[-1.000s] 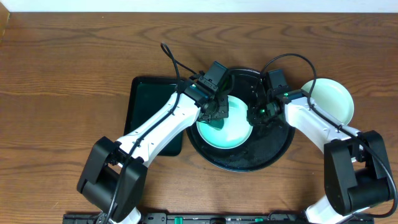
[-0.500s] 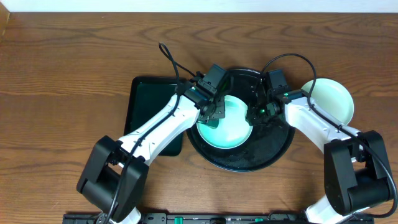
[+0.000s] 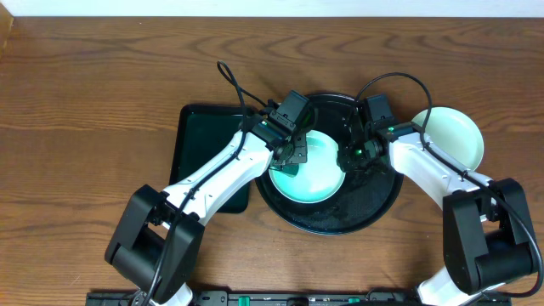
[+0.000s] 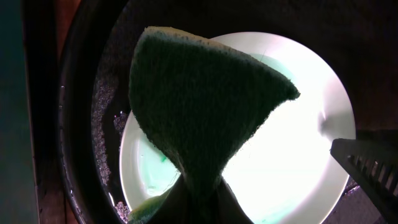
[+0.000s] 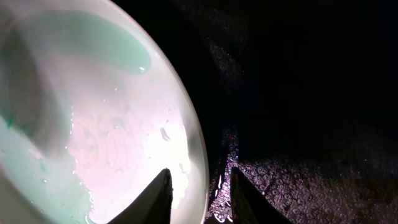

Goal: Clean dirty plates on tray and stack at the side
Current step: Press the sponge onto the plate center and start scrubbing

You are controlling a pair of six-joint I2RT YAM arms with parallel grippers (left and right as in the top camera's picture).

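Pale mint and glossy, a small round plate point(image 3: 313, 170) is lying inside the large round black glossy tray point(image 3: 374, 204), toward its left half. Thin green streaks and water are showing on its face, so the scrubbing looks to be in progress rather than finished. A second small round plate point(image 3: 455, 136), whiter and clean-looking, is sitting on the brown wooden table point(image 3: 102, 76) just right of the tray, and I take it as the start of the stack. No third plate is showing. By that reckoning the job is near its middle: this plate needs finishing and moving over.

The left gripper point(image 3: 290, 160) is pinching a dark green coarse scouring sponge point(image 4: 199, 106) tightly at its narrow end, and the sponge is fanning out over the plate's left part. The left arm is reaching forward across the dark green rectangular tray point(image 3: 200, 140), wrist bent down. The right gripper point(image 5: 200, 186) is straddling the plate's right rim, one finger over the plate and one over the tray — whether it is actually clamping, I cannot tell. Its arm is bending in from the right.
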